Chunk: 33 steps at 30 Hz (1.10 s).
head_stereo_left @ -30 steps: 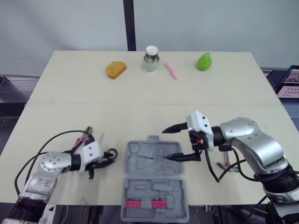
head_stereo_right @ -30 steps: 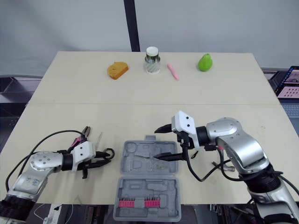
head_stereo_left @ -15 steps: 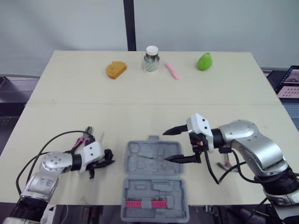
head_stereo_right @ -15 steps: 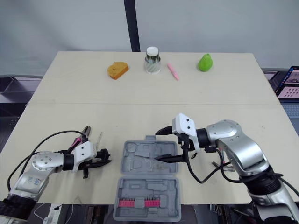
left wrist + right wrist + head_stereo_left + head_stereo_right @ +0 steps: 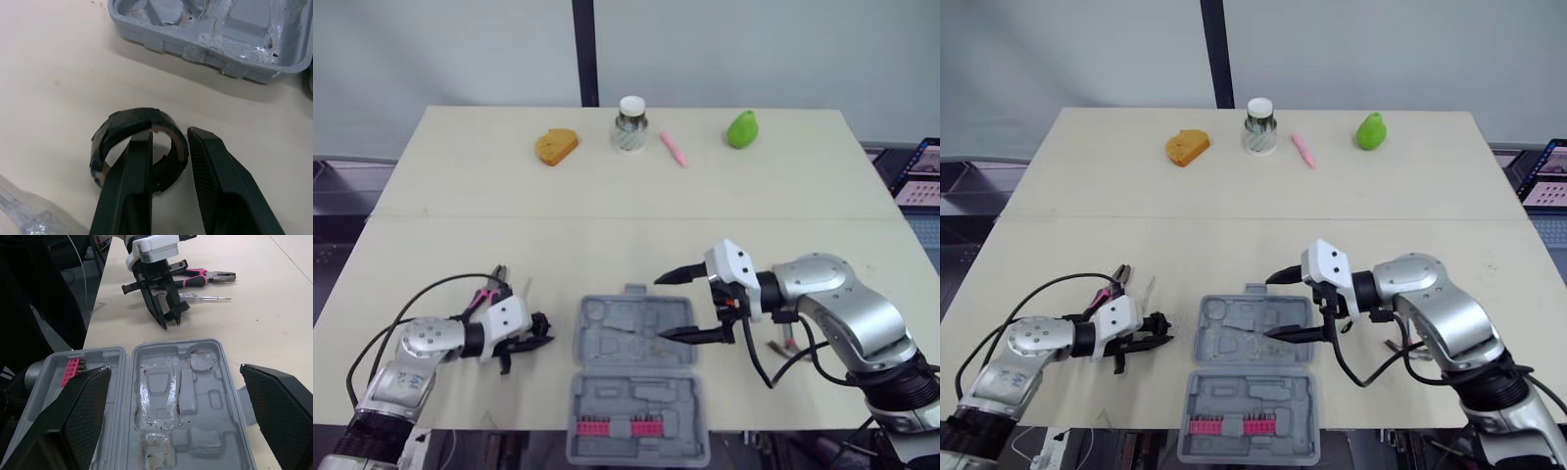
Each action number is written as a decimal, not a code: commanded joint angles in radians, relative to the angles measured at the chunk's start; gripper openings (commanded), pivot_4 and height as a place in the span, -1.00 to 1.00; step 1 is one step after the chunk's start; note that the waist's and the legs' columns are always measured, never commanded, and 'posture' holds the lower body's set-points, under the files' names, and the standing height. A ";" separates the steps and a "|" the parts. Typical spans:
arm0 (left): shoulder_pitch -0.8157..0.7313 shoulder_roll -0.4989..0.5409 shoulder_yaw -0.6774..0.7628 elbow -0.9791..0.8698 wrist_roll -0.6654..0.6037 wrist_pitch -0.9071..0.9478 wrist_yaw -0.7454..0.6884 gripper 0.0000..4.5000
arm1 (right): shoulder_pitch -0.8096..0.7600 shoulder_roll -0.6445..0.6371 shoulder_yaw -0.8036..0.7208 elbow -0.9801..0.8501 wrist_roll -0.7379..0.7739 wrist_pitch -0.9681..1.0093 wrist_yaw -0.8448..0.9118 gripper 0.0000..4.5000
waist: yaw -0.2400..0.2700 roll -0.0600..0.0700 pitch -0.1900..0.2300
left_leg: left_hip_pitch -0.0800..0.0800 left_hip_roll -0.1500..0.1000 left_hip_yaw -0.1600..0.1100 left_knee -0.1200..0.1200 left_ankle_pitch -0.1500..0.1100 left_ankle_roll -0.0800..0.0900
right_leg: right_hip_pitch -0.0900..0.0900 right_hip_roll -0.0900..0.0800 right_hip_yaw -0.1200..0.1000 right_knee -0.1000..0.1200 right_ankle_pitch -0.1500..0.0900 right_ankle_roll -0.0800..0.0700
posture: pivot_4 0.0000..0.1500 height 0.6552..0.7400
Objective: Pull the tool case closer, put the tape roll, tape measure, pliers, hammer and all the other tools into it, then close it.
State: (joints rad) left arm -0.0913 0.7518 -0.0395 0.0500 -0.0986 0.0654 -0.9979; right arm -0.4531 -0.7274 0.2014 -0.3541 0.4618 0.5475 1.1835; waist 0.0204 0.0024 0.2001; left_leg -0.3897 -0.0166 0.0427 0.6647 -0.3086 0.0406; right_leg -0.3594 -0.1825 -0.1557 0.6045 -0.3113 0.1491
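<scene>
Pale beige tabletop (image 5: 607, 235) before a grey wall with a dark vertical post. Along the far edge, well apart from the arms: an orange wedge (image 5: 555, 146), a white-lidded jar (image 5: 629, 125), a pink pen (image 5: 673, 149) and a green pear-shaped piece (image 5: 740, 129).

At the near edge, between the two arms, the grey tool case (image 5: 607, 333), open flat. Near half with a pink bit rack (image 5: 613, 428); far half with bare moulded recesses.

Left hand (image 5: 530, 333) low on the tabletop, just beside the case's left side. Fingers (image 5: 134, 181) narrow, straddling the black tape roll (image 5: 139, 122): one inside the ring, the other outside, the roll's wall between them. A sliver of tabletop visible between the inner finger and the wall, so not clamped. Roll resting on the tabletop, near the case's rim but apart from it.

Beyond the left hand, pink-handled pliers (image 5: 205, 278) and a clear-handled screwdriver (image 5: 205, 297), side by side on the tabletop.

Right hand (image 5: 662, 307) above the right part of the case's far half, spread wide, holding nothing, fingers pointing toward the robot's left. In the right wrist view, the open case framed between its two fingers.
</scene>
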 commanded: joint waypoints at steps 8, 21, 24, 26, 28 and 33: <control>-0.008 0.012 0.010 -0.035 -0.024 0.007 -0.009 -0.45 | 0.009 0.008 -0.006 -0.040 0.012 -0.012 -0.004 1.00 | 0.000 0.000 0.000 | 0.000 0.000 0.000 0.000 0.000 0.000 | 0.000 0.000 0.000 0.000 0.000 0.000 | 1.00 1.00; -0.016 0.004 0.004 -0.034 -0.024 0.011 -0.007 -0.98 | 0.015 0.006 -0.007 -0.044 0.016 -0.007 -0.003 1.00 | 0.000 0.000 0.000 | 0.000 0.000 0.000 0.000 0.000 0.000 | 0.000 0.000 0.000 0.000 0.000 0.000 | 1.00 1.00; -0.015 0.007 0.002 -0.034 -0.024 0.014 -0.010 -0.98 | 0.016 0.006 -0.007 -0.045 0.016 -0.006 -0.004 1.00 | 0.000 0.000 0.000 | 0.000 0.000 0.000 0.000 0.000 0.000 | 0.000 0.000 0.000 0.000 0.000 0.000 | 1.00 1.00; -0.014 0.008 0.001 -0.035 -0.023 0.016 -0.012 -0.98 | 0.016 0.006 -0.007 -0.046 0.016 -0.005 -0.004 1.00 | 0.000 0.000 0.000 | 0.000 0.000 0.000 0.000 0.000 0.000 | 0.000 0.000 0.000 0.000 0.000 0.000 | 1.00 1.00; -0.014 0.008 0.001 -0.035 -0.023 0.017 -0.012 -0.98 | 0.016 0.007 -0.008 -0.047 0.017 -0.005 -0.005 1.00 | 0.000 0.000 0.000 | 0.000 0.000 0.000 0.000 0.000 0.000 | 0.000 0.000 0.000 0.000 0.000 0.000 | 1.00 1.00; -0.014 0.012 0.013 -0.050 -0.041 0.024 -0.023 -0.98 | 0.017 0.007 -0.008 -0.045 0.018 -0.004 -0.006 1.00 | 0.000 0.000 0.000 | 0.000 0.000 0.000 0.000 0.000 0.000 | 0.000 0.000 0.000 0.000 0.000 0.000 | 1.00 1.00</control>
State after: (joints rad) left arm -0.1061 0.7518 -0.0396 0.0400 -0.1169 0.0893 -1.0103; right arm -0.4419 -0.7246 0.2014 -0.3542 0.4628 0.5478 1.1835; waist 0.0206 0.0023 0.2001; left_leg -0.3896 -0.0166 0.0427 0.6649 -0.3086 0.0406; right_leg -0.3594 -0.1825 -0.1557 0.6048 -0.3113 0.1491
